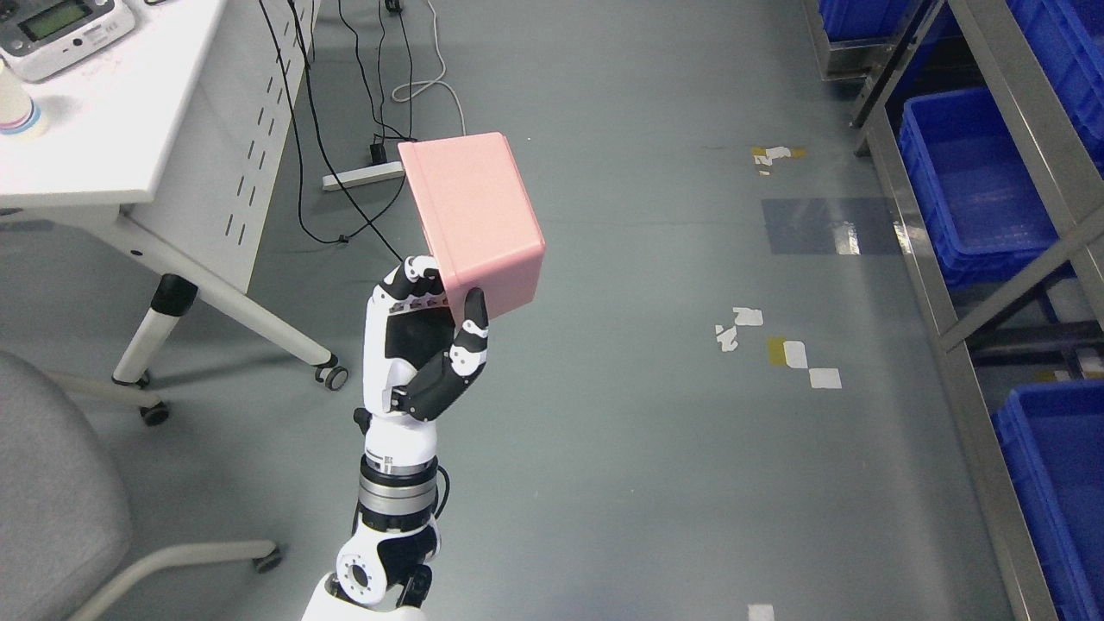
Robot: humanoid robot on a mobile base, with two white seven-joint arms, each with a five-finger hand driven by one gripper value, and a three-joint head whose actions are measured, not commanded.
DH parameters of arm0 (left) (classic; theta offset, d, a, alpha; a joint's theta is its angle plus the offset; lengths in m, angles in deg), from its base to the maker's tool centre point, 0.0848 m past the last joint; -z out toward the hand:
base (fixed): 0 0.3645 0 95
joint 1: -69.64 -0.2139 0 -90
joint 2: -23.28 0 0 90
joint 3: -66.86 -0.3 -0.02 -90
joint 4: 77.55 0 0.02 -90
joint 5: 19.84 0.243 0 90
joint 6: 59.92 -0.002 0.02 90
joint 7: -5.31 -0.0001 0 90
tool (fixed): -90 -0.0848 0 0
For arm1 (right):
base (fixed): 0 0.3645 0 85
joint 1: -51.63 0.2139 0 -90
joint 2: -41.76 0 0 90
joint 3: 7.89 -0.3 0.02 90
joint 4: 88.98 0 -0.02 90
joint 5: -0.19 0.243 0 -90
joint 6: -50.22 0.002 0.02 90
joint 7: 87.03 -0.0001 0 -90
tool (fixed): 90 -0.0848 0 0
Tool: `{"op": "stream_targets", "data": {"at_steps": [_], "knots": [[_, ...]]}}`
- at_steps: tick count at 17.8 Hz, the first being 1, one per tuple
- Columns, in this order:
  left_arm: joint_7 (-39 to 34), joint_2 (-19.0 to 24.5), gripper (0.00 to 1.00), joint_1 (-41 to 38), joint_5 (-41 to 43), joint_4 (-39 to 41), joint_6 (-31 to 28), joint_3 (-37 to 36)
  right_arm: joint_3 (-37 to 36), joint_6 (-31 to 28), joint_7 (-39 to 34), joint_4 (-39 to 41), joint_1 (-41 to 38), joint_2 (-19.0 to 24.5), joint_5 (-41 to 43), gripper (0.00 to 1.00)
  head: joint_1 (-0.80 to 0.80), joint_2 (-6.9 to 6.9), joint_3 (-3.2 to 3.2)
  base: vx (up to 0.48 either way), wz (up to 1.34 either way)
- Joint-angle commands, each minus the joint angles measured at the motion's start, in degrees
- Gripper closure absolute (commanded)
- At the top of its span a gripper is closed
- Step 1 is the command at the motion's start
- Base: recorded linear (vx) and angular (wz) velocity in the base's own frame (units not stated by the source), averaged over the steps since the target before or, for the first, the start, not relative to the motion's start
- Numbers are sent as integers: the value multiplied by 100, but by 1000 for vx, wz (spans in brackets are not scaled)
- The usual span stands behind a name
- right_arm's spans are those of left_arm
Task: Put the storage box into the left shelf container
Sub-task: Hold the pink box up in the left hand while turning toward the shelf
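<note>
Pink plastic storage box (473,220) is held aloft over the grey floor (621,431), gripped at its lower near edge by the left hand (423,345); thumb (470,332) presses the near face, the other fingers (414,276) curl behind the left side; the box is tilted, its closed faces toward the camera, long axis running from lower right to upper left; blue shelf containers (975,190) sit in the metal rack (957,336) at right, well apart; a white table (129,129) stands at left.
</note>
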Motion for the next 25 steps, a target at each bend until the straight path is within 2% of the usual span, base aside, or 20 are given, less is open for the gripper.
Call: {"op": "stream_targets", "data": {"at_steps": [1,4,7,19,25], "knots": [[3,98,95,-117,3,77,-23,74,-17,4,-5,100,34,-100,9,0,0,0,0,502,40],[47,98,95,-161,3,86,65,100,-17,4,-5,100,34,-100,9,0,0,0,0,462,3],[398,98,95,-319,3,86,65,231,-17,4,-5,100,43,-100,9,0,0,0,0,524,20],[416,98,95,-592,-5,77,171,223,-17,4,4,100,34,-100,9,0,0,0,0,553,8],[416,98,95,-776,-5,60,171,-400,-17,4,-5,100,34,-100,9,0,0,0,0,554,-281]]}}
